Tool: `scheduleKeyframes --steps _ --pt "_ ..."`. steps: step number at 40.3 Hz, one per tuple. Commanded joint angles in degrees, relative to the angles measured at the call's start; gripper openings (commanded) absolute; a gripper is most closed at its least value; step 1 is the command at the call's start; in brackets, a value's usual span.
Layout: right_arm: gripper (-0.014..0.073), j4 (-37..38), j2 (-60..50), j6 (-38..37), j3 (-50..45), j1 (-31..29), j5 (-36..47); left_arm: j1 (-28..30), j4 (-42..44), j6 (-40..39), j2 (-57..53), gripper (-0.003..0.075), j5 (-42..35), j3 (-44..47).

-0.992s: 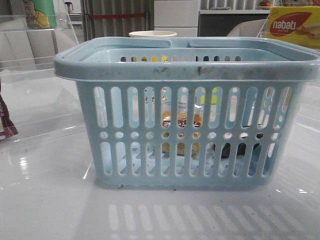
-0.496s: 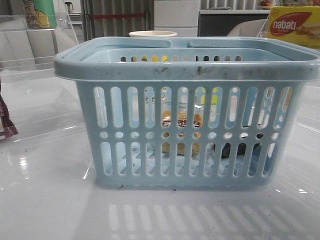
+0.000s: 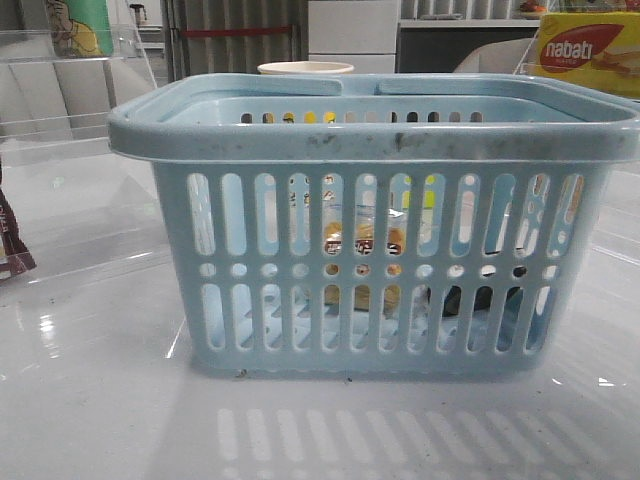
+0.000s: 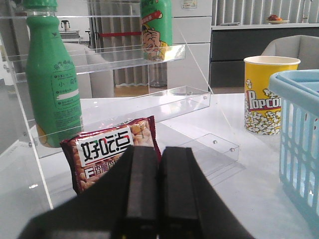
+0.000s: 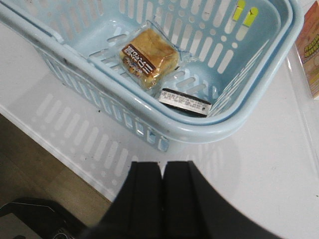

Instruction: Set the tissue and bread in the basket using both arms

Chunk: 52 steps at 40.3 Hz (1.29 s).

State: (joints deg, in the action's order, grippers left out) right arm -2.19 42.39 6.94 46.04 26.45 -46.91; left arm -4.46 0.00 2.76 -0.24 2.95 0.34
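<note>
The light-blue basket (image 3: 372, 140) fills the front view, and neither arm shows there. Through its slots I see the tan bread (image 3: 362, 240) in its clear wrapper and the dark tissue pack (image 3: 478, 298) low at the right. From above, the right wrist view shows the bread (image 5: 149, 57) lying on the floor of the basket (image 5: 209, 130), with the tissue pack (image 5: 184, 102) beside it against the near wall. My right gripper (image 5: 162, 167) is shut and empty, outside the basket over the table. My left gripper (image 4: 159, 152) is shut and empty, away from the basket (image 4: 299, 144).
A dark maroon snack packet (image 4: 107, 152) lies just beyond the left fingers. A clear acrylic shelf (image 4: 114, 107) holds a green bottle (image 4: 52, 79). A yellow popcorn cup (image 4: 268, 94) stands by the basket. A yellow nabati box (image 3: 590, 50) sits back right. The table's edge (image 5: 60, 149) runs near the right gripper.
</note>
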Motion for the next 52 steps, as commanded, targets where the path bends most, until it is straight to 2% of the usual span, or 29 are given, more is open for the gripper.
scheduleKeyframes --steps 1,12,15,20,30,36,44,52 --pt "0.0028 0.4 -0.3 -0.1 1.5 -0.4 3.5 -0.5 0.0 0.0 -1.1 0.0093 -5.2 0.4" --pt "0.0028 0.4 -0.7 -0.1 1.0 -0.3 3.9 -0.5 0.0 0.0 -1.1 0.0093 -5.2 0.4" --pt "0.0028 0.5 -2.4 -0.1 -0.7 -1.9 4.4 -0.5 0.0 0.0 -1.1 0.0093 -5.2 0.4" --pt "0.0028 0.6 -8.7 -0.1 -7.0 -7.5 10.6 -0.5 0.0 0.0 -1.1 0.0093 -5.2 0.4" --pt "0.0028 -0.6 -26.9 -0.1 -25.9 -20.1 30.3 -0.5 0.0 0.0 -1.1 0.0093 -5.2 0.4" --pt "0.0028 -0.6 -36.6 -0.1 -35.5 -26.7 37.0 -0.5 0.0 0.0 -1.1 0.0093 -5.2 0.4" --pt "0.0028 -0.7 -43.2 -0.1 -43.4 -28.9 39.6 -0.5 0.0 0.0 -1.1 0.0093 -5.2 0.4" --pt "0.0028 -0.8 -44.1 -0.1 -47.4 -29.5 42.4 -0.5 0.0 0.0 -1.0 0.0093 -5.2 0.4"
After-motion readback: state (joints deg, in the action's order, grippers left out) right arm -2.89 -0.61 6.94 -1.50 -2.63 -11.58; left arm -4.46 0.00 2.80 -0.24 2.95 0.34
